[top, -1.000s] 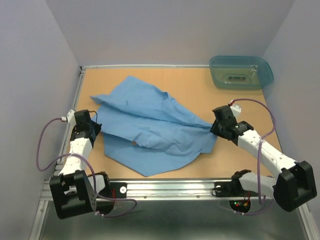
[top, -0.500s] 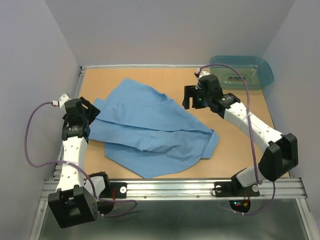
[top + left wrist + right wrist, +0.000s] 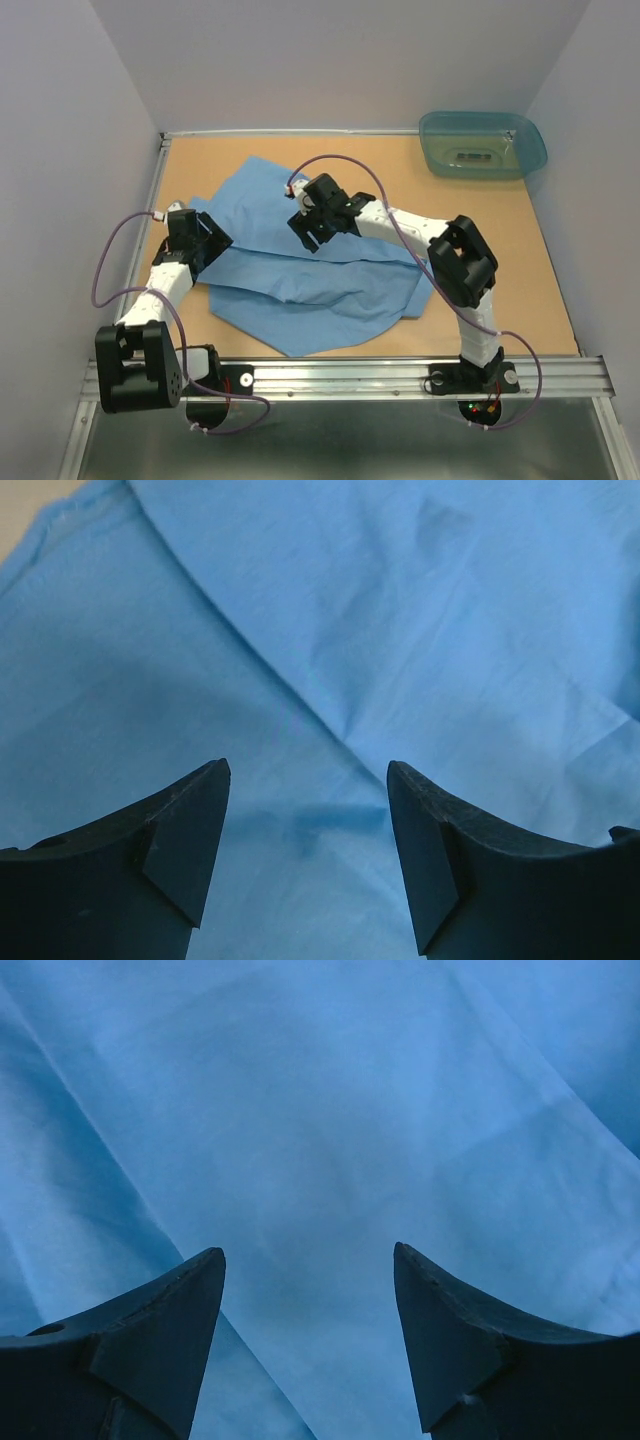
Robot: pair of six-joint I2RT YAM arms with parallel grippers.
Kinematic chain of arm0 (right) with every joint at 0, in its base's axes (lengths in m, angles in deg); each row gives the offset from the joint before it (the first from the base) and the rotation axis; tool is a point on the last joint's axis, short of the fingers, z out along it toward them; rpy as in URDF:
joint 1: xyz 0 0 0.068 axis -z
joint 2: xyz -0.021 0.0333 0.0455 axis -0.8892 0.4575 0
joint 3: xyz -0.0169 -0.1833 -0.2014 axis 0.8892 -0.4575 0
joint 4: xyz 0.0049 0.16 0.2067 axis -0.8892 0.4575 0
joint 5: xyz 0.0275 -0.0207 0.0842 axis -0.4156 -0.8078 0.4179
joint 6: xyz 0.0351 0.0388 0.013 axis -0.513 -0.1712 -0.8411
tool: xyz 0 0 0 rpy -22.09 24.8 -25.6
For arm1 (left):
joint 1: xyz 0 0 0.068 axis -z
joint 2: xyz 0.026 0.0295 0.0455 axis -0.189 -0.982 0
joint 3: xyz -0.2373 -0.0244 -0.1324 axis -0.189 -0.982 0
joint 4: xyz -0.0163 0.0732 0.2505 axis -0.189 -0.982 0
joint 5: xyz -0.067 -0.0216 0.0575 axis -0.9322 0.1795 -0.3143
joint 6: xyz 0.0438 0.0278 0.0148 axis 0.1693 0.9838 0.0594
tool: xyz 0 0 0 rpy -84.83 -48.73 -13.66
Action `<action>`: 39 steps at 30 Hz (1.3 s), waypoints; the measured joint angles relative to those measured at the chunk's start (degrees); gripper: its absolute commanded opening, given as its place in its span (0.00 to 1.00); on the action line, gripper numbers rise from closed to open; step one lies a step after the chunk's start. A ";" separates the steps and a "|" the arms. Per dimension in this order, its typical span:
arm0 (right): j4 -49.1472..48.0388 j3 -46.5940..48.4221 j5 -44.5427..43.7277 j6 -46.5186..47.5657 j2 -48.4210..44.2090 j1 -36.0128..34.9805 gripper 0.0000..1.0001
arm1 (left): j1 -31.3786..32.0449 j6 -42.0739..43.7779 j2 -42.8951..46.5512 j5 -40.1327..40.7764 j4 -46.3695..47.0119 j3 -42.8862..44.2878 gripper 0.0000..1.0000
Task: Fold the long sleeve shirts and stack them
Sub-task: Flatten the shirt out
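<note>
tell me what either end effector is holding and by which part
Nothing is held. The left end effector and the right end effector both stand open over the light blue shirt, gripping none of it.

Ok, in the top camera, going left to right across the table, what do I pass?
Left pincer → right pincer → tub. Both pincers are open over the shirt, which spans them, so it has no slot.

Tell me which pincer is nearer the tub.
Right. The right pincer hovers over the middle of the shirt, the left pincer over its left edge; the tub sits far right.
</note>
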 measured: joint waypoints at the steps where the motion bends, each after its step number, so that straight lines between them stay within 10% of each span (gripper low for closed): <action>1: 0.02 0.85 0.35 0.92 1.16 -0.94 0.72 | 0.00 -0.55 -1.38 -0.04 0.52 -1.11 0.75; 16: -3.28 8.22 8.44 4.66 10.67 -8.11 0.60 | 0.00 -4.63 -2.34 1.05 3.98 -5.03 0.74; 30: -7.50 9.77 1.68 2.95 13.73 -8.11 0.01 | 0.00 -8.11 -4.39 -0.37 8.24 -9.73 0.73; 39: -7.74 15.91 -12.26 4.79 13.70 -6.47 0.01 | 0.00 -9.64 -4.46 -0.81 10.23 -10.51 0.72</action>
